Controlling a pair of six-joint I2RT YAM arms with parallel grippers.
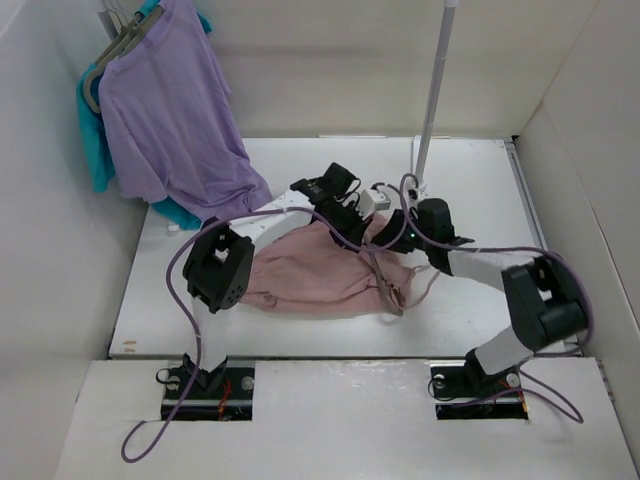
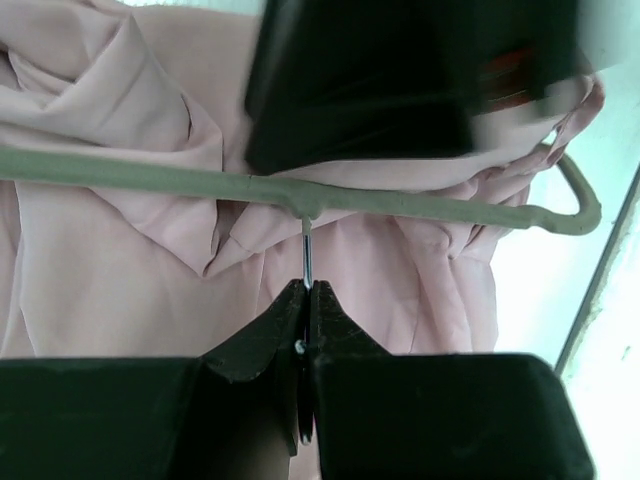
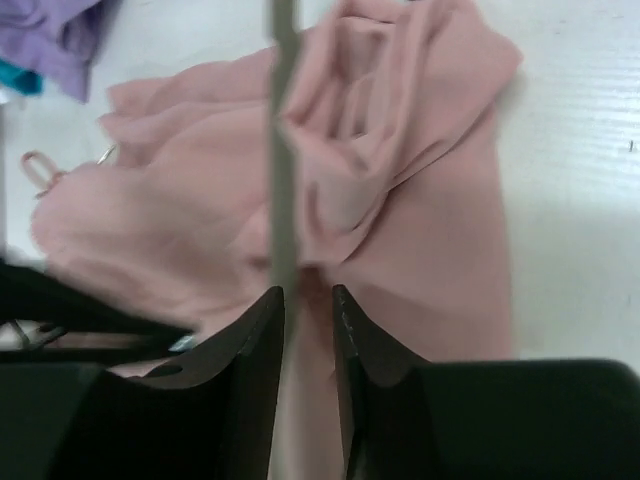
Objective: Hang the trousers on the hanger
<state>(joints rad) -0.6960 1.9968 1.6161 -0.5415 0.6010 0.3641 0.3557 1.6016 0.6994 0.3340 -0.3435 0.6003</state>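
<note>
Trousers [image 2: 120, 270]: pink, soft, crumpled cloth.
Hanger [image 2: 150, 174]: thin grey bar, wire stem.
Left gripper [image 2: 306, 292]: clamped on the stem.
Right gripper [image 3: 309, 295]: narrow gap; grasp unclear.

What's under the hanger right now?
Bunched pink trousers lie beneath the hanger, which the left gripper holds by its hook stem. The table under them is white.

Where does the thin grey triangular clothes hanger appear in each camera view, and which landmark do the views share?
Top external: the thin grey triangular clothes hanger is near the centre, mostly hidden by the arms.
Left wrist: the hanger crosses the middle, left to right.
Right wrist: the hanger runs down from the top edge, left of centre.
Shared landmark: the crumpled pink trousers under it.
</note>
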